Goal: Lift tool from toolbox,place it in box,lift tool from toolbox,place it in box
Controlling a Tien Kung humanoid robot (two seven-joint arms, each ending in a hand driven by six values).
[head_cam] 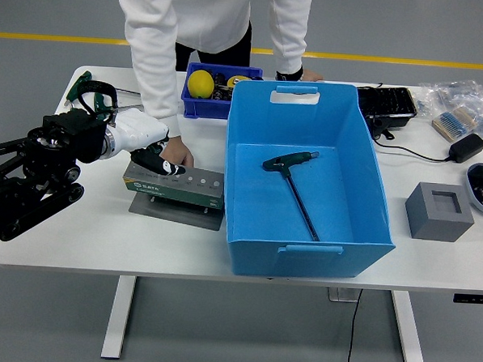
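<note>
One tool already lies in the big blue box (306,184), which takes up the middle of the white table (77,229); by that count half the job looks done, and a second tool has yet to be lifted from the toolbox and carried over. That tool in the box, a T-handle wrench (294,188), rests flat on the bottom: its dark grip lies crosswise toward the far side, and the thin shaft runs from the grip diagonally toward the near right corner, so its long axis goes from far-left to near-right, with the tip pointing at the near wall. Left of the box, just beside its wall, sits the green toolbox (176,187), a low block on a grey plate, its long side running left to right and a row of holes showing on top. The left hand (150,150) is down at the block's far left end, dark fingertips (171,168) curled onto its top; I cannot tell whether they pinch a tool handle there. A person at the far side rests a hand (178,152) on the table against the same end of the toolbox, touching or nearly touching the robot's fingers.
</note>
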